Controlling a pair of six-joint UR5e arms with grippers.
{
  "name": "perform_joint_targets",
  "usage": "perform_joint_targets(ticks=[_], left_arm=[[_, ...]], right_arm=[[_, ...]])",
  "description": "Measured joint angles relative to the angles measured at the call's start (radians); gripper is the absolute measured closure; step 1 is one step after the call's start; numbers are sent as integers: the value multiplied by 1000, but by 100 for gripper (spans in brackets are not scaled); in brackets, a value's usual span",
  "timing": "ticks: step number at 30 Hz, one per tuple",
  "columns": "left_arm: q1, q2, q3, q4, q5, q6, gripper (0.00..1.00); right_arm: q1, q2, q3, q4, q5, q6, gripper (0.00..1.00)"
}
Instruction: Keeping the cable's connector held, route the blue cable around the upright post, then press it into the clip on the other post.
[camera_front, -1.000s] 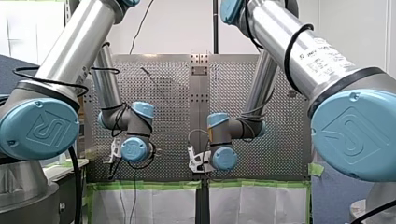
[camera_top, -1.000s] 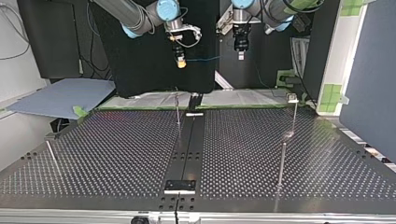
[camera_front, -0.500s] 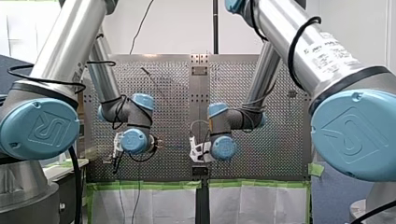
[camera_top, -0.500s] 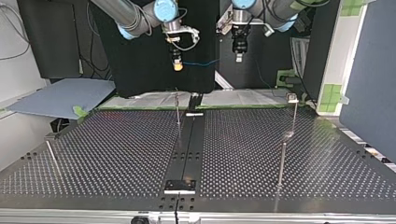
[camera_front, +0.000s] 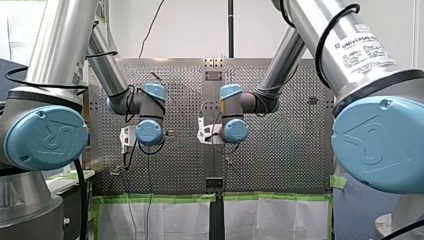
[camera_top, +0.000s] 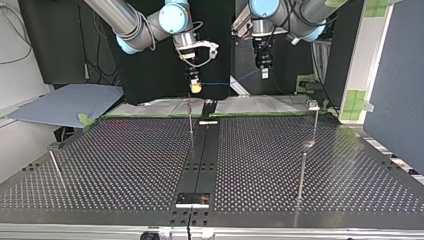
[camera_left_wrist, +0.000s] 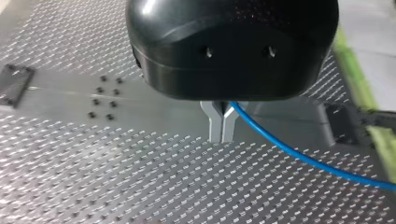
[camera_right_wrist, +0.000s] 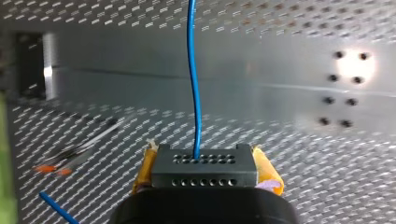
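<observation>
The thin blue cable hangs in the air between my two grippers, above the table's far edge in the top view. My right gripper, with yellow pads, is shut on the black connector, and the cable runs straight out of it. My left gripper has its metal fingers shut on the cable further along; in the top view this gripper is at the right. A thin upright post stands just below my right gripper. A post with a clip stands at the top view's right.
The perforated table has a dark centre strip. Another post stands nearer the camera at the top view's right, and a short one at the left. Green tape lines the far edge.
Both arms have moved out over the table together, with the grippers lower and nearer in the top view. The cable stays stretched between them, and both grips are unchanged.
</observation>
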Motion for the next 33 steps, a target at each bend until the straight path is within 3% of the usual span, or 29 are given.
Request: perform_joint_targets(ticks=[7,15,23,33], left_arm=[[17,54,49,-54,-20,-2,100],[31,121,115,-120,-27,-9,100],[54,197,191,-197,-36,-29,100],[98,283,277,-283,-29,-27,100]], right_arm=[[-15,-66,-63,56,-61,17,100],[-36,-132,-111,78,-101,35,100],[-44,-109,-176,115,-124,36,100],[-33,-103,-261,186,-150,20,100]])
